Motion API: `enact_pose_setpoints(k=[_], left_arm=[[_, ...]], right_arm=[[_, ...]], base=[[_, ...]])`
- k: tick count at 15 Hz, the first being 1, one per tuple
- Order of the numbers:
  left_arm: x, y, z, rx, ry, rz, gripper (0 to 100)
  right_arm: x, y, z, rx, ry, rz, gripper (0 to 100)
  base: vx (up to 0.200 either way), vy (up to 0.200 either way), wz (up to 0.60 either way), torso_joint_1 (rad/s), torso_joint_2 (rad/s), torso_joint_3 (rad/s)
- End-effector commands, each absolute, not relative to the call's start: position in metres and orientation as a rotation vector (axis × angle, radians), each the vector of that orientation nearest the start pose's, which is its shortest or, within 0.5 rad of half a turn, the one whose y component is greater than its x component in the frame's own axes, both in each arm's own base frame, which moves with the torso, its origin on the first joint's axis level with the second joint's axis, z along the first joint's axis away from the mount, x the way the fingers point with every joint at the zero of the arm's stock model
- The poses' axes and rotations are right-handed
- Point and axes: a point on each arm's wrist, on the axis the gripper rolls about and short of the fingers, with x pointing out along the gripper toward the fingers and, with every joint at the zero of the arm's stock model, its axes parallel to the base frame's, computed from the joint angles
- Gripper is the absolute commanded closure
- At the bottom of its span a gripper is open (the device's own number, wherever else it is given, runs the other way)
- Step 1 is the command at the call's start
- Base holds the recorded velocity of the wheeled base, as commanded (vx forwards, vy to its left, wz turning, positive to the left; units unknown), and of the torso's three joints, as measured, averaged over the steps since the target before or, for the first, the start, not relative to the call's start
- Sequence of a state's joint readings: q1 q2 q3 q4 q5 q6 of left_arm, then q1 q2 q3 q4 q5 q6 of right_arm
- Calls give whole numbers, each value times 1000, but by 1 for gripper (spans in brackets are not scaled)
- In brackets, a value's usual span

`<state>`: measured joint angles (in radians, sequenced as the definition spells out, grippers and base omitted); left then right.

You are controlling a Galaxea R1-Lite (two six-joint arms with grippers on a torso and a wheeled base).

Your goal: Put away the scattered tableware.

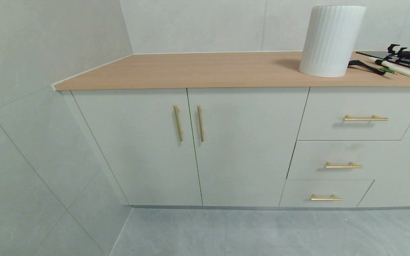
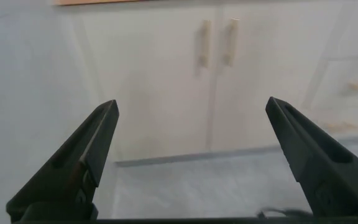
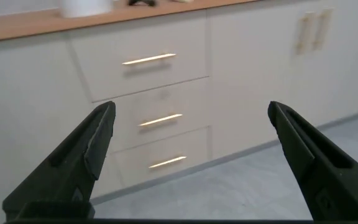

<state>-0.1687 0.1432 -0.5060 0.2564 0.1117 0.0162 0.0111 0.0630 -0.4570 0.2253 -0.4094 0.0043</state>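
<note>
Head view puts the scattered tableware at the far upper right of the frame. A black-handled utensil (image 1: pixel 367 66) and a long white-handled utensil with a green band (image 1: pixel 402 70) lie flat on the light-brown wooden countertop (image 1: pixel 190 69). They sit between a tall white ribbed cylindrical container (image 1: pixel 331 41) and a black gas hob (image 1: pixel 409 57), close to both.

That crowding looks like the main hazard. An arm coming in for the black-handled utensil could brush the container, which looks tall enough to tip or be pushed along the counter. A reach for the white-handled one could catch on the hob's raised grate. Both pieces are thin and lie flush with the wood, so a pinch may slip and skid them toward the counter's front edge. The pale grey drawers (image 1: pixel 327 113) at the right of the frame are all closed, so carrying a utensil over before one is opened would leave nowhere to set it down.

The left gripper (image 2: pixel 191 107) has its dark fingers (image 2: pixel 95 146) spread wide with nothing between them, facing the pale grey cupboard doors (image 2: pixel 166 74). The right gripper (image 3: pixel 191 109) is likewise spread wide and empty, facing the drawers (image 3: pixel 148 59). Neither touches anything.
</note>
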Motion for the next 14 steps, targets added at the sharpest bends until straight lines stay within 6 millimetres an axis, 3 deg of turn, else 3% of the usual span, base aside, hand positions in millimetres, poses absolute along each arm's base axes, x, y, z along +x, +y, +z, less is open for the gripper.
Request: enact_pose_setpoints(k=[1,2,3,5,8,14], left_arm=[[-62,9,176,-5,-122,34,0],[-61,7,170,3,-109,67,0],[-65,3,148,35,-122,93,0],[-49,2,123,69,-39,77,0],[-31,1,86,89,49,41,0],[-23,-1,75,34,2,-51,0]], right_arm=[[-61,-9,142,29,-119,-418,0],[-56,-9,133,33,-91,-416,0],[-44,-9,114,29,-44,-417,0],[-28,-8,90,24,-72,-380,0],[-23,-5,80,7,-43,-215,0],[-23,-1,76,-14,2,-61,0]], base=[[0,0,0,0,0,0],[0,0,0,0,0,0],[0,0,0,0,0,0],[0,0,0,0,0,0],[0,0,0,0,0,0],[0,0,0,0,0,0]])
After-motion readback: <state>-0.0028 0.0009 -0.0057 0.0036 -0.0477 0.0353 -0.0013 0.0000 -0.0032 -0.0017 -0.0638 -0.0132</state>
